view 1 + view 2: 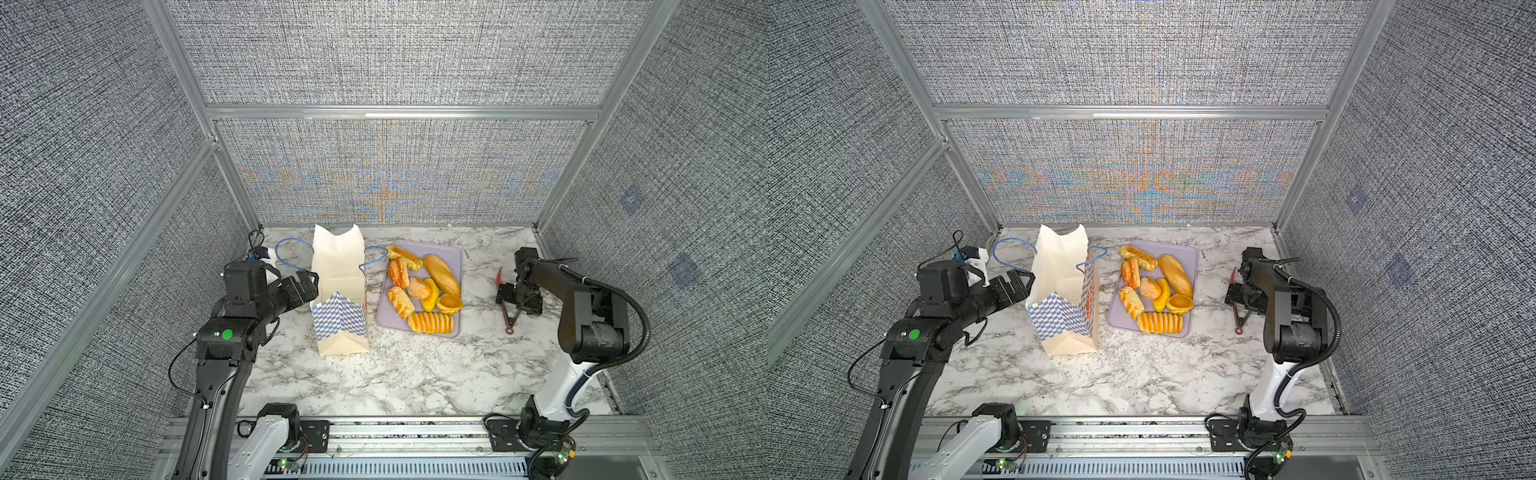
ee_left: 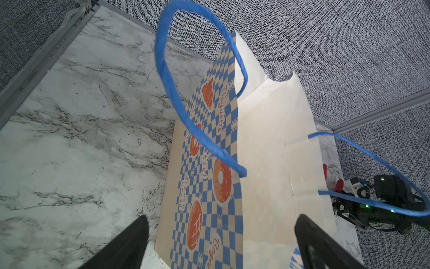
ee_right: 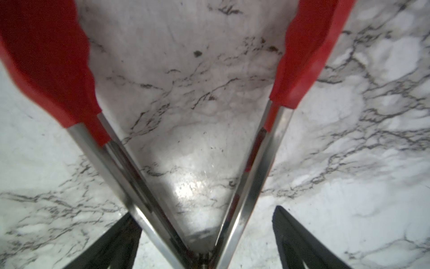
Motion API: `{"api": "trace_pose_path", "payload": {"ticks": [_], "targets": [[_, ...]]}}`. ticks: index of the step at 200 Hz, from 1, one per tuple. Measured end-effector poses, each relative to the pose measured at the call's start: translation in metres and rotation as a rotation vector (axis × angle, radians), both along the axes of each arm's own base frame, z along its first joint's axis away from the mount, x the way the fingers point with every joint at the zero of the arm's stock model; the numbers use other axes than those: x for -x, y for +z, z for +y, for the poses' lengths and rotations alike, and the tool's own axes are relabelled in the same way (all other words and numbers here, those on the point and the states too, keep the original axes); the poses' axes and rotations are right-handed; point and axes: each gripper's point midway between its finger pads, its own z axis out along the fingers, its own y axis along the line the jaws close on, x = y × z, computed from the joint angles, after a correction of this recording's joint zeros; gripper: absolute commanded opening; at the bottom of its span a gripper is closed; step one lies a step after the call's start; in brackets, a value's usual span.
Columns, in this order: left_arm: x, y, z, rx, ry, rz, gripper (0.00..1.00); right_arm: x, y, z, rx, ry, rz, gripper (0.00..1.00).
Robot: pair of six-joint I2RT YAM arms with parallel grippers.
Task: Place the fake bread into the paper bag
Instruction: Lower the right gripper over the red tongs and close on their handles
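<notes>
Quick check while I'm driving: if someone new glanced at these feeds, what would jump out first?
The pile of glossy golden fake bread on the lavender tray, mid-table, just right of the tall paper bag standing open with blue handles. Next, the red tongs on the marble at the right, with the open right gripper straddling their metal arms.

On the table (image 1: 415,374), the paper bag (image 1: 338,291) is stood upright at about ten o'clock from the centre, with the tray (image 1: 384,318) laid just beside it at its three o'clock and the fake bread (image 1: 441,274) held on that tray. The tongs (image 1: 510,318) are laid at the tray's three o'clock, apart from it, under the right gripper (image 1: 515,305); the left gripper (image 1: 311,284) is placed at the bag's nine o'clock.
</notes>
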Motion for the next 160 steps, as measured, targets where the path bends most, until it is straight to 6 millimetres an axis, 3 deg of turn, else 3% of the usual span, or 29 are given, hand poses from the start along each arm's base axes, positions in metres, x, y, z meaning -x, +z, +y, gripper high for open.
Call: {"api": "trace_pose_path", "payload": {"ticks": [87,160], "targets": [[0.0002,-0.0024,0.0001,0.005,0.004,0.002,0.99,-0.0093,-0.0084,0.0051,-0.008,0.020,0.010,0.80],[0.0000,-0.0016,0.0001,0.005,0.005,0.000,0.98,-0.0073,-0.0073,0.0052,-0.002,0.011,-0.026,0.60]]}}
